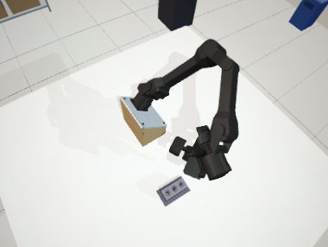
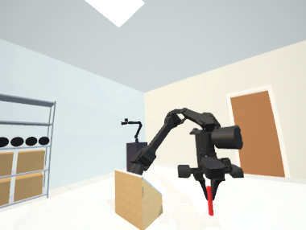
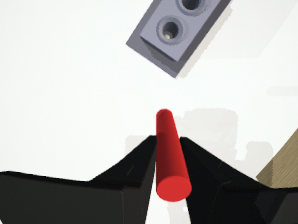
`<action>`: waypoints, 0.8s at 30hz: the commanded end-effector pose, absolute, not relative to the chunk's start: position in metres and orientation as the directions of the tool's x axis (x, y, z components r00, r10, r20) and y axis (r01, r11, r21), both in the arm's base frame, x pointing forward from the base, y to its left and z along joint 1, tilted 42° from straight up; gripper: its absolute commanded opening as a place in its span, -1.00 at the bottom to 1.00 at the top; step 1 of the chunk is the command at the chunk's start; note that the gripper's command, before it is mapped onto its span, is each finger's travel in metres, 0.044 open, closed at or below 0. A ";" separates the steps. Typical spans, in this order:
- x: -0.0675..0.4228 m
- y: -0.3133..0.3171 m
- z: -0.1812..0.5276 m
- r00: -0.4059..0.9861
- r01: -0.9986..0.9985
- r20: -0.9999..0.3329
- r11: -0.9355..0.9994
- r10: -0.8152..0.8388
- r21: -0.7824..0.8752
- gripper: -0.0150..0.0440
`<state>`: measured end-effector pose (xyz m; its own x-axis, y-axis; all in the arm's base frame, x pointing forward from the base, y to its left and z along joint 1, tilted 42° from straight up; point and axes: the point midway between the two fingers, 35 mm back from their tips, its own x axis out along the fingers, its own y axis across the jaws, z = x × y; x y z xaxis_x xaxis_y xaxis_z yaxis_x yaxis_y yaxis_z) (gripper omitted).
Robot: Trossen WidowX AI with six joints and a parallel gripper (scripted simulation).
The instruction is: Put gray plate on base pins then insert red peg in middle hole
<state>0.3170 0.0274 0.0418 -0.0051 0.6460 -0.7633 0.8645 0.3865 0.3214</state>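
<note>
The gray plate (image 1: 171, 191) (image 3: 172, 52) lies on the darker base (image 1: 164, 201) (image 3: 150, 55) and looks flat. Three holes in a row show in the top view; the wrist view shows only two of them, cut off at the top. The pins cannot be made out. My gripper (image 2: 209, 197) (image 3: 166, 143) is shut on the red peg (image 2: 210, 207) (image 3: 170, 160), which points down from the fingertips, above the table. The peg is clear of the plate, off to one side of it. In the top view the arm hides the peg and the fingertips.
A wooden wedge block (image 1: 154, 136) (image 2: 130, 198) with a light blue-gray sloped top (image 1: 148, 118) carries the arm's mount, behind and left of the gripper. The white table (image 1: 78, 194) lies under everything. A shelf rack (image 2: 26, 122) and a dark pedestal (image 1: 176, 15) stand beyond.
</note>
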 end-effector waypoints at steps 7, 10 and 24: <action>0.333 0.004 0.022 -0.006 0.861 -0.762 0.391 0.647 0.325 -0.49; 0.337 -0.002 0.016 -0.008 0.861 -0.760 0.391 0.649 0.325 -0.49; 0.351 -0.032 -0.016 -0.012 0.859 -0.750 0.391 0.661 0.331 -0.49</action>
<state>0.3470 -0.0224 -0.0082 -0.0141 0.6628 -0.7487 0.8623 0.3872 0.3265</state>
